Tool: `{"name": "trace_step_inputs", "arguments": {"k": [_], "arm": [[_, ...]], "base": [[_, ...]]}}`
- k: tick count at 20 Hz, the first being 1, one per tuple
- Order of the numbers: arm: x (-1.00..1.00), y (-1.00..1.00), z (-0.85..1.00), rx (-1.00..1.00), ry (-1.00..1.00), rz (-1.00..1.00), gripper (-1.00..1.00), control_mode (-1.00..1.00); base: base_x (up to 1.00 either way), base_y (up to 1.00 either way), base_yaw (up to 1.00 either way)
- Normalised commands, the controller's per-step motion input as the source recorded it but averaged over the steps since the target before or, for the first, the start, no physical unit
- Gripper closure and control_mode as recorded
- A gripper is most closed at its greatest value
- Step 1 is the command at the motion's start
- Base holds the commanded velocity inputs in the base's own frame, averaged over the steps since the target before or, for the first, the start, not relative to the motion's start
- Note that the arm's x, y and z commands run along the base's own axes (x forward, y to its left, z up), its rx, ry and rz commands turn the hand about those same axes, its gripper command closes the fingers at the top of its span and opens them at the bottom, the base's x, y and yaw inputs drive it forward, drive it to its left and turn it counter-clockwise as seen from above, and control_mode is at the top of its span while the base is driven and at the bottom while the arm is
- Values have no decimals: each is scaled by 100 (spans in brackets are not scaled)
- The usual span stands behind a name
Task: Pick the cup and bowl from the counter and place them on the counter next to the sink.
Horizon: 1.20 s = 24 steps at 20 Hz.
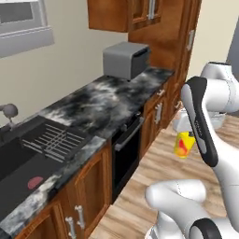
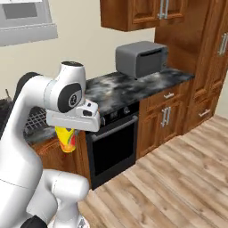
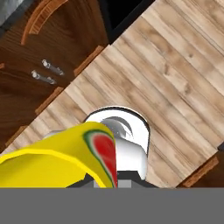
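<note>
Hanging cup (image 1: 183, 144) beyond counter (image 1: 112, 100) edge

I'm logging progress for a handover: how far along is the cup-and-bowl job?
Done: the cup is off the counter. In hand: the gripper carries it above the wooden floor. Left: set it beside the sink, then move the bowl; nothing is placed there yet.

Premises: a domestic kitchen. A black marble-look bench (image 1: 107, 100) runs over brown wooden cabinets (image 2: 167, 116). The sink (image 1: 28, 156), with a wire rack inside, is recessed in the bench. A built-in oven (image 2: 113, 142) sits below the bench beside the sink; a grey toaster oven (image 2: 140, 58) stands on it further along. Wood-plank floor (image 2: 178, 178).
</note>
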Motion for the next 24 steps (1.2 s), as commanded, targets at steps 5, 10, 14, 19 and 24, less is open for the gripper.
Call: {"name": "trace_step_inputs", "arguments": {"k": [5,10,14,19,24], "arm": [[0,0,0,0,0,0,100,100],[0,0,0,0,0,0,100,100],[0,0,0,0,0,0,100,100],[0,0,0,0,0,0,100,100],[0,0,0,0,0,0,100,100]], "base": [[-7,0,82],[2,10,76],[6,67,17],[18,84,4],[47,50,11]]}}
